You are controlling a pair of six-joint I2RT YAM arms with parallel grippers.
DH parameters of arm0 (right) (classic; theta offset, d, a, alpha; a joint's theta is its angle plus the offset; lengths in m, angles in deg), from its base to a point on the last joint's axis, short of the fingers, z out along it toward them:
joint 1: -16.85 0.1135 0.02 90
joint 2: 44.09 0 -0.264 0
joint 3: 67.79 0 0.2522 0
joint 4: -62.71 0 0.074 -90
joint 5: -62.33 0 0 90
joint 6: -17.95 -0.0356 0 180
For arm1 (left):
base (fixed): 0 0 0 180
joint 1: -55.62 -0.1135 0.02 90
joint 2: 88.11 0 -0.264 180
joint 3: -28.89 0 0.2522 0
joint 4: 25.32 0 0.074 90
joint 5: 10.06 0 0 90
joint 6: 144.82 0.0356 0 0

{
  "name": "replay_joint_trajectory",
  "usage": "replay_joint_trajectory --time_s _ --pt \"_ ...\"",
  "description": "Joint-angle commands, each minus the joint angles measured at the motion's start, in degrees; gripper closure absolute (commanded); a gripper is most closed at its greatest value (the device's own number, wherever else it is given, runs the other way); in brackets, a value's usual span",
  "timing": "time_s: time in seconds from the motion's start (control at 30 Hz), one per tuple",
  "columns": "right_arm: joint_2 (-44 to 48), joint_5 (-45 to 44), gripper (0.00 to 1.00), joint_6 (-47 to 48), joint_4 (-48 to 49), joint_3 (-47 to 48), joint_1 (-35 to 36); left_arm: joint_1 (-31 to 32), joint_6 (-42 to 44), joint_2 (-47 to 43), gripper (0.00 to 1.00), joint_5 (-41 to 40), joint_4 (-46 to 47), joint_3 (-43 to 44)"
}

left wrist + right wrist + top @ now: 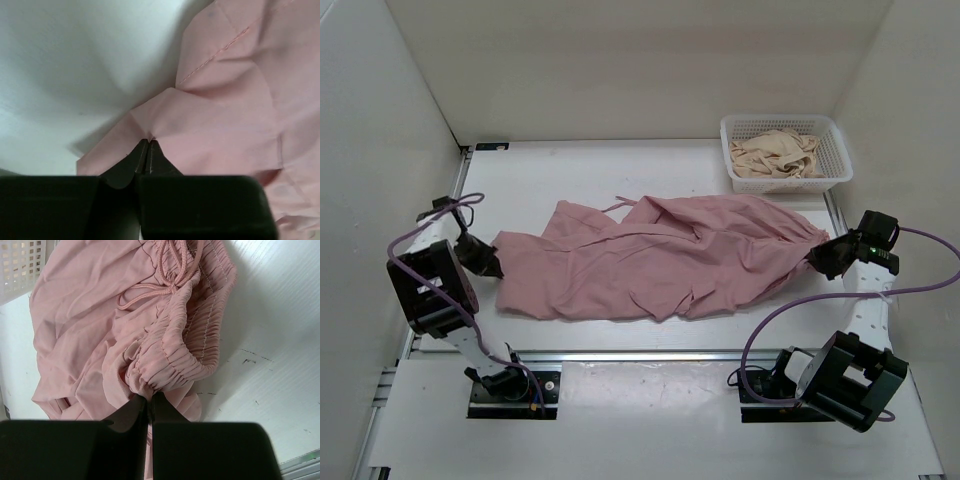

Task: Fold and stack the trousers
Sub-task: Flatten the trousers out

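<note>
From above, the pink trousers (660, 260) lie spread out and crumpled on the white table (620, 170). The left claw (492, 266) is at the left end of the trousers and touches the cloth there. The right claw (817, 258) is at the right end of the trousers and touches that end too. So the trousers lie between the two claws. A white basket (840, 160) sits just past the far right corner of the trousers, with a beige cloth (775, 152) inside it.

In the left wrist view, the two black fingers (125, 170) of the left claw are pressed together. They pinch a pointy bit of the trousers' edge. The rest of the pink cloth spreads up and to the right of the claw. Bare table shows to the left of the trousers.

In the right wrist view, the right claw is pressed together as well. It pinches the bunched, stretchy waistband (200, 330) of the trousers at its lowest fold. The trousers pile up above the claw. A pink string (165, 285) lies on the trousers near the waistband. A corner of the basket peeks in beside the trousers, at the top left.
</note>
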Motion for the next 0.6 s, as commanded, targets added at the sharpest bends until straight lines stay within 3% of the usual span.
replay_joint_trajectory --time_s 0.0,0.1,0.17,0.27,0.33,0.47,0.5,0.57 --pt "1.1 1.3 1.0 -0.2 0.7 0.0 0.0 1.0 0.7 -1.1 0.9 -0.5 2.2 7.5" --pt "1.1 1.9 1.0 -0.2 0.7 0.7 0.0 1.6 0.0 -3.1 0.9 -4.0 -2.3 14.7" --pt "1.1 2.5 1.0 -0.2 0.7 1.8 0.0 4.0 -0.5 -4.1 0.9 -12.0 -6.1 25.0" --pt "1.1 2.5 1.0 -0.2 0.7 2.3 0.0 4.5 -1.3 -5.5 0.9 -16.0 -11.8 35.8" --pt "1.6 2.5 1.0 -0.2 0.2 2.3 0.0 4.5 -0.8 -6.1 0.9 -18.3 -14.9 39.6" --pt "1.6 2.5 1.0 -0.2 0.2 1.0 0.0 4.0 -0.2 -10.0 0.9 -22.6 -15.7 35.9" --pt "2.1 2.0 1.0 0.3 0.2 0.3 0.0 3.2 -0.2 -10.6 0.68 -22.6 -15.7 34.6" --pt "2.1 1.3 1.0 0.3 0.2 -0.2 0.0 1.4 1.2 -11.6 0.11 -22.6 -16.3 31.4"
